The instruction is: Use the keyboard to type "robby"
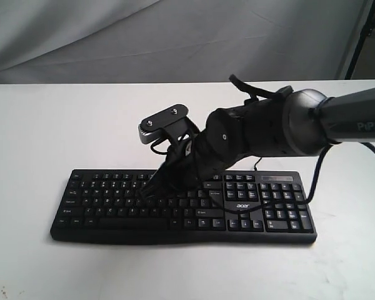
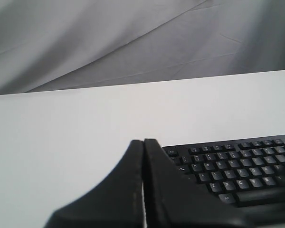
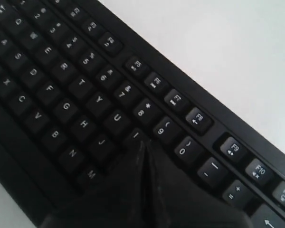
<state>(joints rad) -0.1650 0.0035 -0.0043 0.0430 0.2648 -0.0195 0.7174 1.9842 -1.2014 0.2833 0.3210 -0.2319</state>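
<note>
The black keyboard lies on the white table, number pad and acer logo at its right end. My right gripper reaches across to the letter keys left of centre. In the right wrist view this gripper is shut, with its tip down at the key tops beside the I key and just below the 9 key. The key under the tip is hidden. My left gripper is shut and empty, held above the table off the left end of the keyboard.
The white table extends all round the keyboard. A grey cloth backdrop hangs behind it. The thin black cable loops by the keyboard's right end. A black stand leg shows at the back right.
</note>
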